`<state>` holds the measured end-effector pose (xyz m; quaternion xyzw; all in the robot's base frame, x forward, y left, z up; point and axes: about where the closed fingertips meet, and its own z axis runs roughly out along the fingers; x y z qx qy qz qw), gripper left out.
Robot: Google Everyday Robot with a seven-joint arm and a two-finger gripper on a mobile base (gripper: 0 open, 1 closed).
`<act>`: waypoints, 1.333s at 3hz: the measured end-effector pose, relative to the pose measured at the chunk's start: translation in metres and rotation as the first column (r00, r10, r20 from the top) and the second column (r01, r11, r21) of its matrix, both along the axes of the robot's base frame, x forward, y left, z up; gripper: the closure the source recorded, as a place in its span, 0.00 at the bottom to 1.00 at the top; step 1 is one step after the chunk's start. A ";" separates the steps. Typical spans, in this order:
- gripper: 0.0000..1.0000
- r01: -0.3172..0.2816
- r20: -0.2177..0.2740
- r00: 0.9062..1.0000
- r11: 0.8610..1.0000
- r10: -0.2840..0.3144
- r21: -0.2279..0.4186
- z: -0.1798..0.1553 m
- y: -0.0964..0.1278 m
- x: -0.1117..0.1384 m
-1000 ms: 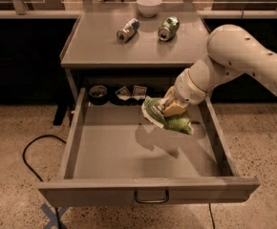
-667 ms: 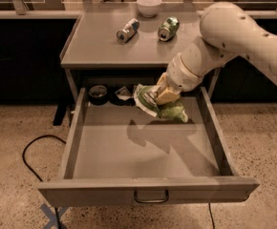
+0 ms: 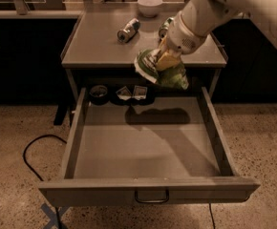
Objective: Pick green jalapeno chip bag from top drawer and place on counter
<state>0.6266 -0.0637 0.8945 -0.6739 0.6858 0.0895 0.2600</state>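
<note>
Green jalapeno chip bag (image 3: 169, 78) in gripper (image 3: 161, 61) over counter (image 3: 95, 49) edge, can (image 3: 128, 30) behind.

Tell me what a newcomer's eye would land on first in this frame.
The gripper, reaching in from the upper right, holds the crumpled green jalapeno chip bag in the air at the front edge of the counter, above the back of the top drawer. That drawer stands wide open, mostly bare, with a few small items along its back. A can and a white bowl sit on the counter behind.
</note>
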 end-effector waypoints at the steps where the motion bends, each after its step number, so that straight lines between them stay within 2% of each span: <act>1: 1.00 0.087 0.031 0.996 0.994 -0.085 -0.060 0.031 -0.014 0.044; 2: 1.00 0.102 0.089 0.991 0.994 -0.099 -0.032 0.061 -0.017 0.053; 3: 1.00 0.102 0.089 0.991 0.994 -0.099 -0.032 0.061 -0.017 0.053; 4: 1.00 0.116 0.132 0.985 0.991 -0.107 -0.060 0.079 -0.021 0.070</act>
